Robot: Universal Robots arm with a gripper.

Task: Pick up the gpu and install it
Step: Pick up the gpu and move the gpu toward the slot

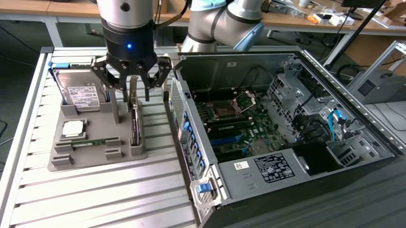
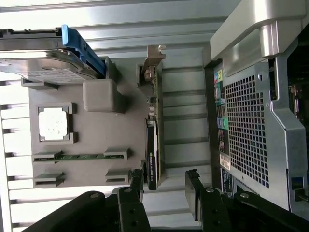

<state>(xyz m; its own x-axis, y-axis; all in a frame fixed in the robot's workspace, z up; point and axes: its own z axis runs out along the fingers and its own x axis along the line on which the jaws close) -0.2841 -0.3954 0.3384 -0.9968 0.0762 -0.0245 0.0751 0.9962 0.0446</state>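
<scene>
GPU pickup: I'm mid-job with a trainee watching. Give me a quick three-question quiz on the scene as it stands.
1. True or false: the claw is shut on the gpu.
2. In the gray tray, the gpu: A) lies flat; B) stands on edge; C) is missing.
3. Fill in: between the hard drive and the memory stick lies the ___.
Key: 1 false, the claw is open above the gpu; 2 B; 3 processor.
</scene>
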